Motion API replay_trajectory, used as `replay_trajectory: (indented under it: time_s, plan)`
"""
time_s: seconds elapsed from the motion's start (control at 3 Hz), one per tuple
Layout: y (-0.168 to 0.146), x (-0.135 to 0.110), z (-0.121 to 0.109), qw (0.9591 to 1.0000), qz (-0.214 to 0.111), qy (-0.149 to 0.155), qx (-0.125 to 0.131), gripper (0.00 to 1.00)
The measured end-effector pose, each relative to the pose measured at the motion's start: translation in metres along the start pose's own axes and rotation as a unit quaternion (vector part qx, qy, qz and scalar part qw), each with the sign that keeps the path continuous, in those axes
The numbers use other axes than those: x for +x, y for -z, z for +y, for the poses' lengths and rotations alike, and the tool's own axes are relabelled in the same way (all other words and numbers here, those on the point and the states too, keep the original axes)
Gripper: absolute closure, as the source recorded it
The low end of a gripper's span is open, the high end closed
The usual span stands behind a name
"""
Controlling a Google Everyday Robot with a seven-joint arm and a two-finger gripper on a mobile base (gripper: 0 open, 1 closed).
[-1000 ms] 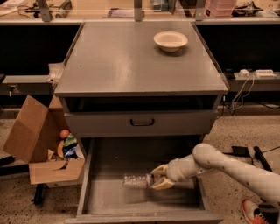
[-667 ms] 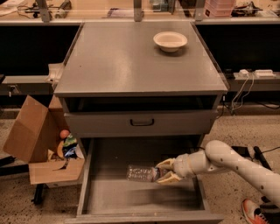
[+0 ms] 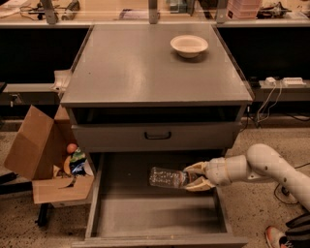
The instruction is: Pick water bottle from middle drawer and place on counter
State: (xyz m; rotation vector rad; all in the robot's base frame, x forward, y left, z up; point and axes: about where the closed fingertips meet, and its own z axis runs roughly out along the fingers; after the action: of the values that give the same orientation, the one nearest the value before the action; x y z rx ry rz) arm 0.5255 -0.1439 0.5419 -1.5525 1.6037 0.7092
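Note:
The water bottle [image 3: 167,178] is a clear crinkled plastic bottle lying level in the air above the open middle drawer [image 3: 145,218]. My gripper [image 3: 195,177] comes in from the right and is shut on the bottle's right end. The bottle's body points left. The counter [image 3: 140,63] is the flat grey cabinet top above the drawers.
A cream bowl [image 3: 189,45] sits at the back right of the counter. A shut drawer with a black handle [image 3: 157,136] is above the open one. An open cardboard box [image 3: 43,160] with items stands at the left. A cluttered workbench [image 3: 155,12] runs behind.
My gripper has lifted the bottle off the drawer floor and moved it up and a little to the right. The bottle now hangs above the drawer.

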Motion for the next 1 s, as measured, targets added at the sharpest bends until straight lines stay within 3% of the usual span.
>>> replay_trajectory:
  time_s: [0.33,0.67,1.0]
  plan:
    - [0.009,-0.035,0.007,0.9992,0.010,0.039,0.004,1.00]
    - [0.035,-0.117,0.030,0.9916,0.017,0.127,0.018,1.00]
    - [0.060,-0.189,0.046,0.9792,0.021,0.199,0.033,1.00]
